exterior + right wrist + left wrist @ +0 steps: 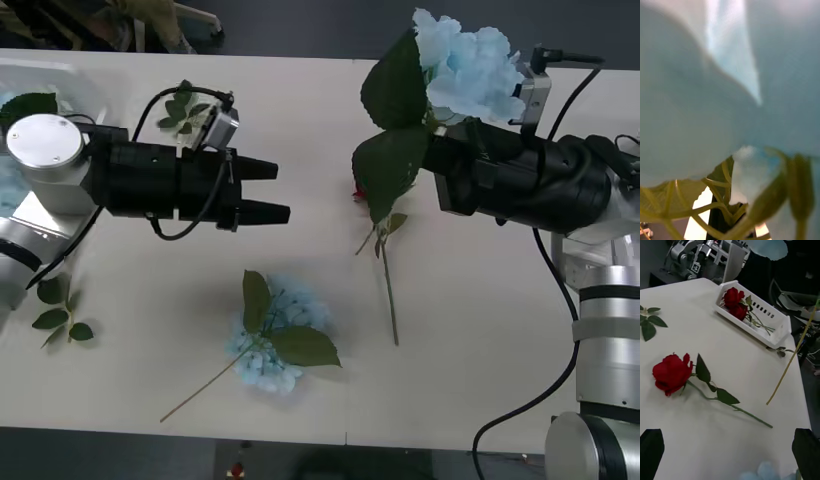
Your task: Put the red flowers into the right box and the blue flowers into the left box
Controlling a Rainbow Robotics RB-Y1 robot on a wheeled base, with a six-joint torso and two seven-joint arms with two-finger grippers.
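My right gripper (pixel 430 165) holds a blue flower (pixel 470 65) in the air, its big leaves (pixel 392 95) hiding the fingertips. The petals (pixel 715 93) press against the right wrist camera, and the thin stem (pixel 790 360) hangs free above the table. A second blue flower (pixel 270 340) lies near the table's front. One red flower (pixel 672 373) lies on the table ahead of my open, empty left gripper (pixel 272 190); its head (pixel 358 192) peeks from behind a leaf. The right box (pixel 771 324) holds two red flowers (pixel 733 300). The left box (pixel 70 75) sits at the far left.
Loose green leaf sprigs lie behind my left arm (pixel 185 110), by the left front edge (pixel 60 310) and beyond the lying rose (pixel 649 320). Another sprig (pixel 780 350) lies just outside the right box. Machines stand beyond the table's far end (pixel 688 255).
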